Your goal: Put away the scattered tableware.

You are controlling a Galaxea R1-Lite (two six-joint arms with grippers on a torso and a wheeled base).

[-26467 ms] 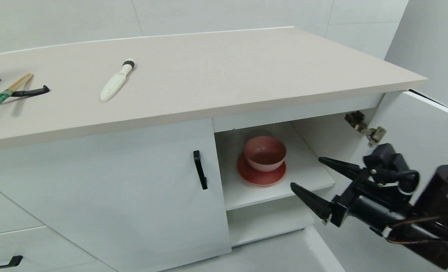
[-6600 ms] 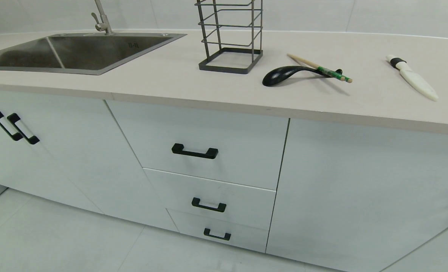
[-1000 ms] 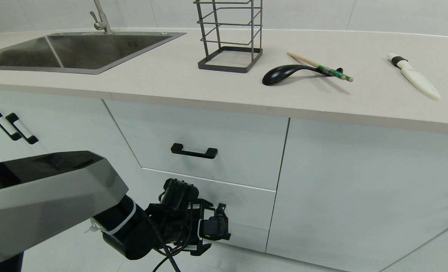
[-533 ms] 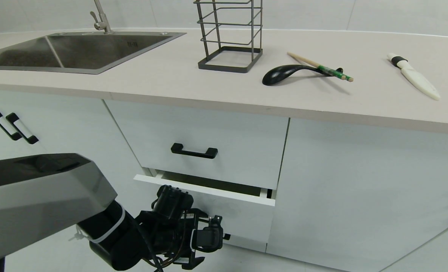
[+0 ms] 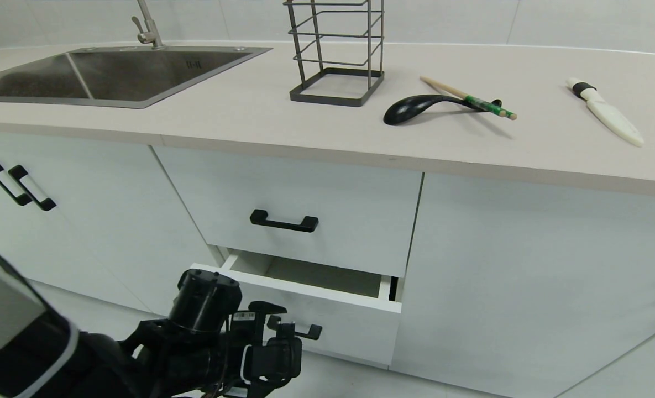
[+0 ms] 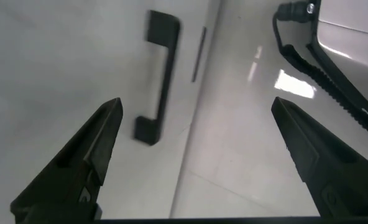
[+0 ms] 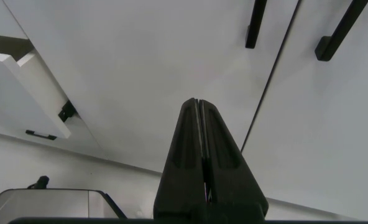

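The left pincer (image 6: 196, 106) is gaping empty before the part-open drawer (image 5: 349, 326), the right pincer (image 7: 199, 106) is sitting pressed together, and chopsticks (image 5: 468, 98) are lying across the spoon (image 5: 410, 108) on the table (image 5: 222, 121).

Pale beige countertop (image 5: 239, 119), stainless steel sink (image 5: 139, 72) inset at left, dark wire rack (image 5: 327, 100) upright mid-counter, glossy black spoon (image 5: 410, 110) beside it, wooden chopsticks (image 5: 467, 98) across its handle, white black-banded knife (image 5: 609, 114) farther right.

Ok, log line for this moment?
middle drawer: partly open | left gripper: open, at its front | right gripper: shut | spoon, chopsticks, knife: on countertop
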